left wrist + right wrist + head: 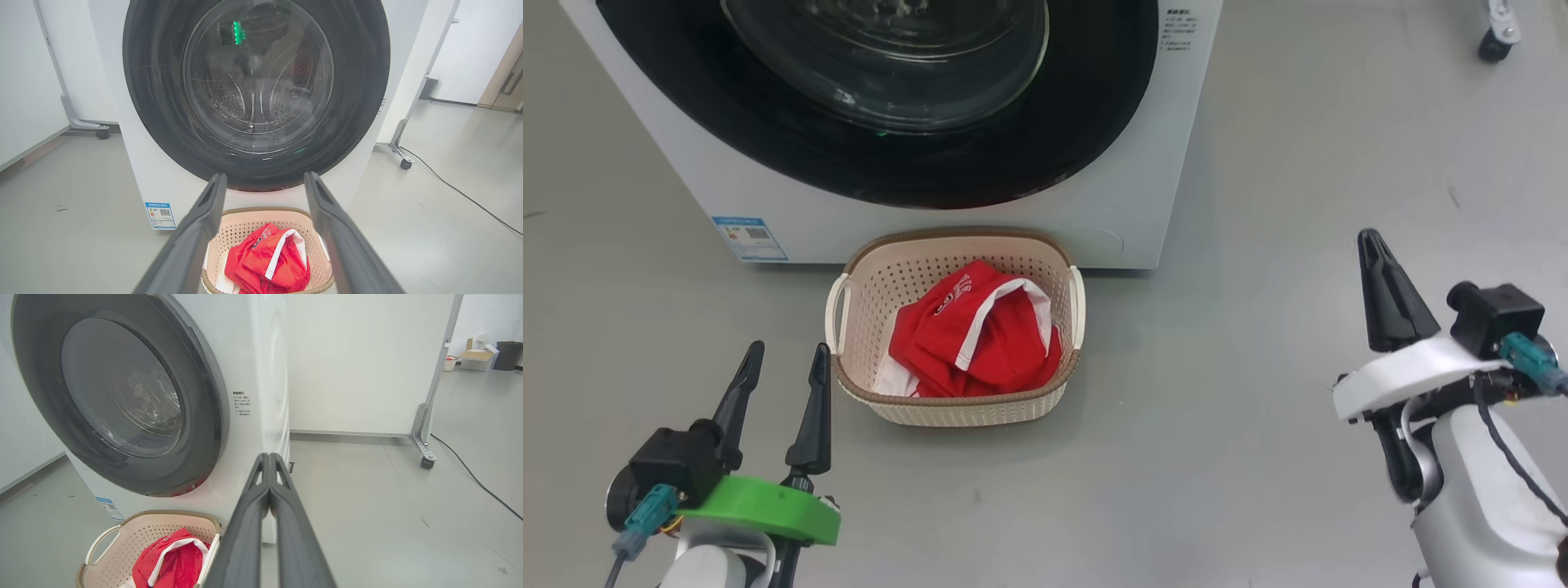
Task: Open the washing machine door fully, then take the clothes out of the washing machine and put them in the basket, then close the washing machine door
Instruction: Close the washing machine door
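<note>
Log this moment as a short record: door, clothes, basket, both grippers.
door: washing machine door shut flush on the washing machine
clothes: red, lying in the basket
basket: on the floor in front of the machine
left gripper: open, empty, beside the basket
right gripper: shut, empty, apart from the basket

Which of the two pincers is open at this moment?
The left pincer, on the green mount at the lower left of the head view: its two fingers stand apart. The right pincer, on the white mount, has its fingers pressed together.
</note>
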Controlling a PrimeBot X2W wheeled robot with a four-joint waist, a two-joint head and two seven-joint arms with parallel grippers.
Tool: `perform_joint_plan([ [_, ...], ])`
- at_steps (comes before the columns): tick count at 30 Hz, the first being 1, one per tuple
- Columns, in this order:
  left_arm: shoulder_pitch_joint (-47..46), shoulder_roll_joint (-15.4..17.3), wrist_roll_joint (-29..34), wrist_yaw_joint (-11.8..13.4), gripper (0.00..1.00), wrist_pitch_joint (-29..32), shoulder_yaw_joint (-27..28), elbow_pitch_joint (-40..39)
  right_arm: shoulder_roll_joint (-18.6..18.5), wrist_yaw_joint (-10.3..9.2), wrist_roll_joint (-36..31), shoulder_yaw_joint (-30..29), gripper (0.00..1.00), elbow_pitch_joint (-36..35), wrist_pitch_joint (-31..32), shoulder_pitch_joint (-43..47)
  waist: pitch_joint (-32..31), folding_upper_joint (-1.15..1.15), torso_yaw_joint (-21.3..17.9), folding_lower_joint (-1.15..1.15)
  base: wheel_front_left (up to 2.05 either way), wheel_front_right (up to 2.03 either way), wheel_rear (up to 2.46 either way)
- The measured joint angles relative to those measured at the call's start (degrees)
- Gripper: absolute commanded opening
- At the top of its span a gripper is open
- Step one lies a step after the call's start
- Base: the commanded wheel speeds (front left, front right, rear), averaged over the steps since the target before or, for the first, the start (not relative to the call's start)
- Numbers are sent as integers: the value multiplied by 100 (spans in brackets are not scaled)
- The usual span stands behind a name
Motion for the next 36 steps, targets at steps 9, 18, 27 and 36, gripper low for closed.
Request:
perform_joint_plan([
  [9,130,13,64,-1,100,0,176,-149,205,-16,0,-105,0,-255,0,492,-193,0,-176,0,0,0,0],
  [18,302,-3,136,-1,100,0,194,-182,345,-115,9,-392,100,-620,0,1039,-299,0,-319,0,0,0,0],
  [27,309,-118,123,-1,100,0,338,-213,445,-110,-2,-483,100,-892,0,1162,-326,0,-375,0,0,0,0],
  [36,324,-140,261,-1,100,0,421,-207,447,-108,-67,-491,100,-1024,0,1323,-331,0,-385,0,0,0,0],
])
